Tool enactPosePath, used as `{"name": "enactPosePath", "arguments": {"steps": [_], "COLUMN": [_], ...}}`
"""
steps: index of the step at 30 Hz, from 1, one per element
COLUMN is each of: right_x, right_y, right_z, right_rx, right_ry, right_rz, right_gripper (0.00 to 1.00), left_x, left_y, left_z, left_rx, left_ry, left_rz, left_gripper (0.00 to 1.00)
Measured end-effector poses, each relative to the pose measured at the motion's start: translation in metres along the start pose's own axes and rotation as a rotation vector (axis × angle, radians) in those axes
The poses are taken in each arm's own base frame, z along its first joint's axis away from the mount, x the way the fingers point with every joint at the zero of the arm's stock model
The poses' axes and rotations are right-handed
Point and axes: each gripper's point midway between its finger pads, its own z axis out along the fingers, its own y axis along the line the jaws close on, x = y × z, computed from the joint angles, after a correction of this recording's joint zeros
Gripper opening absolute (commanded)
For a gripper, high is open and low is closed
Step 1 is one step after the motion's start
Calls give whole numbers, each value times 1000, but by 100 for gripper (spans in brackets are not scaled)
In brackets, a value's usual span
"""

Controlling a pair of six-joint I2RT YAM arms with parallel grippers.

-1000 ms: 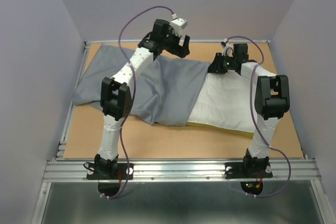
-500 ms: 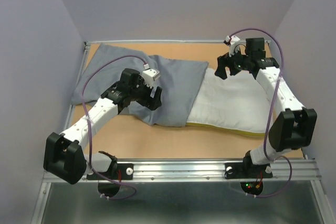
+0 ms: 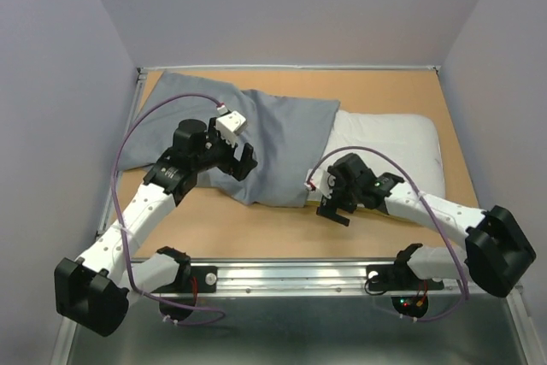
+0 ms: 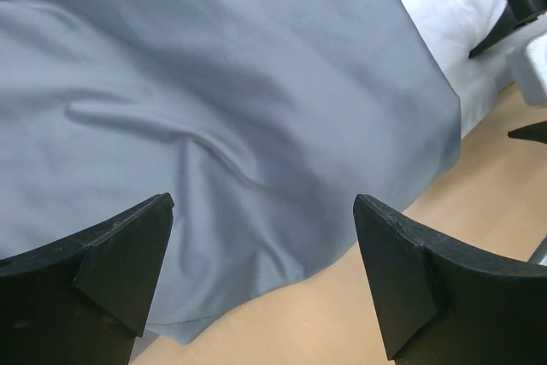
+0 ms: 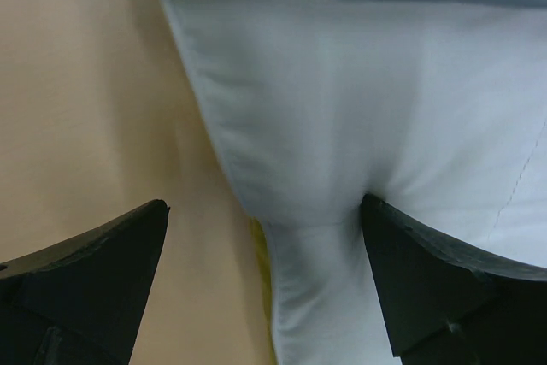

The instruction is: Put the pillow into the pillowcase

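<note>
Swung in from the far side, both arms now reach over the bench (image 3: 256, 232), only the right one low. The left pincer (image 3: 244, 160), jaws apart, hovers above the grey pillowcase (image 3: 286, 134) at left-centre. The right pincer (image 3: 332, 203), jaws apart, straddles the near corner of the white pillow (image 3: 389, 147), whose left end is covered by the pillowcase.
</note>
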Motion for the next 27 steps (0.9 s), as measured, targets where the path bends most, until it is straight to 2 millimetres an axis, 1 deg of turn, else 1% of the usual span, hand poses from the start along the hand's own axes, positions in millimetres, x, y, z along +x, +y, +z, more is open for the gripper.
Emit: {"name": "enactPosePath", "arguments": {"steps": [1, 2, 3, 4, 5, 6, 7, 9, 10, 11, 12, 13, 14, 16, 17, 18, 19, 21, 23, 24, 26, 27], "right_x": [0, -1, -2, -2, -3, -5, -9, -27, -54, -60, -82, -100, -122, -144, -159, -168, -173, -180, -180, -180, -181, -182], "right_y": [-7, -12, -20, -24, -32, -39, -43, -52, -60, -60, -66, -70, -75, -81, -85, -86, -88, -91, -93, -95, -101, -103], "right_z": [6, 13, 20, 26, 31, 36, 37, 32, 23, 23, 16, 11, 3, -7, -14, -18, -20, -19, -16, -13, -11, -11], "right_rx": [38, 60, 96, 114, 148, 178, 188, 186, 176, 169, 161, 152, 147, 132, 117, 98, 87, 52, 17, -8, -46, -58], "right_ry": [15, 23, 36, 43, 49, 54, 54, 50, 8, -1, -48, -93, -147, -210, -250, -274, -288, -307, -305, -303, -304, -309], "right_rz": [-11, -18, -24, -23, -27, -17, -7, 54, 105, 117, 146, 173, 195, 228, 250, 275, 288, 334, 382, 417, 483, 508], "right_gripper": [87, 78, 49, 35, 14, 1, 1, 1, 0, 0, 1, 1, 1, 0, 0, 0, 1, 0, 1, 0, 0, 1], "left_x": [0, 0, 2, 5, 7, 11, 13, 21, 23, 28, 33, 41, 44, 56, 58, 61, 62, 58, 53, 51, 47, 40], "left_y": [1, 1, 2, 3, 2, 1, 0, -11, -15, -24, -29, -36, -38, -44, -44, -44, -44, -34, -22, -19, -11, -8], "left_z": [0, 0, 0, 0, -1, -1, -2, -3, -3, -3, -3, -3, -3, 0, 2, 4, 6, 13, 22, 25, 36, 41], "left_rx": [0, -1, 0, 0, 0, -1, 0, 16, 21, 43, 54, 72, 74, 72, 67, 53, 44, -26, -104, -126, -176, -200], "left_ry": [-1, -2, -3, 1, 1, 5, 7, 18, 20, 20, 23, 30, 35, 43, 43, 46, 47, 41, 32, 30, 32, 19], "left_rz": [20, 32, 56, 76, 103, 134, 168, 269, 305, 349, 373, 407, 415, 444, 448, 446, 443, 418, 375, 360, 306, 275], "left_gripper": [99, 99, 99, 96, 92, 89, 85, 81, 79, 78, 77, 77, 77, 77, 77, 74, 73, 71, 69, 69, 68, 69]}}
